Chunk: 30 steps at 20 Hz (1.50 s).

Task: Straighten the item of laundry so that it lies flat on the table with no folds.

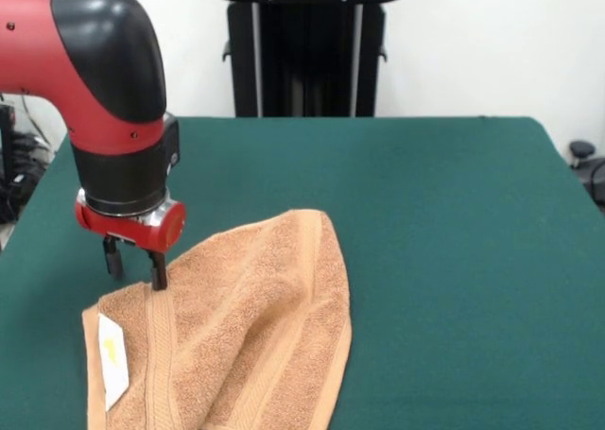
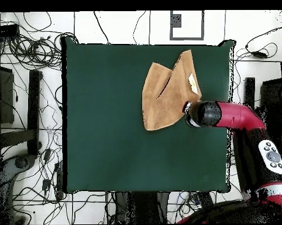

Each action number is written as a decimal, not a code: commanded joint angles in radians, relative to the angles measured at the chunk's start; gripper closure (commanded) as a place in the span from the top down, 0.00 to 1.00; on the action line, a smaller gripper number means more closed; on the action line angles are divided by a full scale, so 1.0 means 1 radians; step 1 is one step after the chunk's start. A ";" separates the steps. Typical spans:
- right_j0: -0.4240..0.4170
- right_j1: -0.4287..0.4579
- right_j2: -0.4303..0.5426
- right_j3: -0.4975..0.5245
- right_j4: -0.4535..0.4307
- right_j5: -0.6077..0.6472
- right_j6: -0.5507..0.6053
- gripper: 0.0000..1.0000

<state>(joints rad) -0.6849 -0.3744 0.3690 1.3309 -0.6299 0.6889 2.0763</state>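
- The jaws [image 1: 135, 263] hang parted, tips straddling the far-left edge of the hand towel [image 1: 248, 326] without clamping it (the cloth runs near and right from there).
- The towel lies on the green bench [image 1: 444, 222], at the front view's near left, long axis slanting from its far peak toward the near edge.
- It looks rumpled: a raised fold down the middle, border bands skewed, white tag [image 1: 112, 359] showing.
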 commanded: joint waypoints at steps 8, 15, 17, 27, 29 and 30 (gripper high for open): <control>0.127 0.151 -0.001 -0.172 -0.051 -0.184 0.055 1.00; 0.146 0.153 -0.019 -0.168 -0.050 -0.205 0.052 1.00; 0.150 0.150 -0.026 -0.165 -0.048 -0.212 0.053 1.00; 0.145 0.158 -0.022 -0.168 -0.026 -0.195 0.003 1.00; 0.138 0.159 -0.019 -0.162 -0.019 -0.201 0.006 1.00; 0.141 0.160 -0.023 -0.169 -0.021 -0.204 0.013 1.00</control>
<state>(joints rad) -0.5845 -0.3281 0.3080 1.1928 -0.6297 0.6206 2.0763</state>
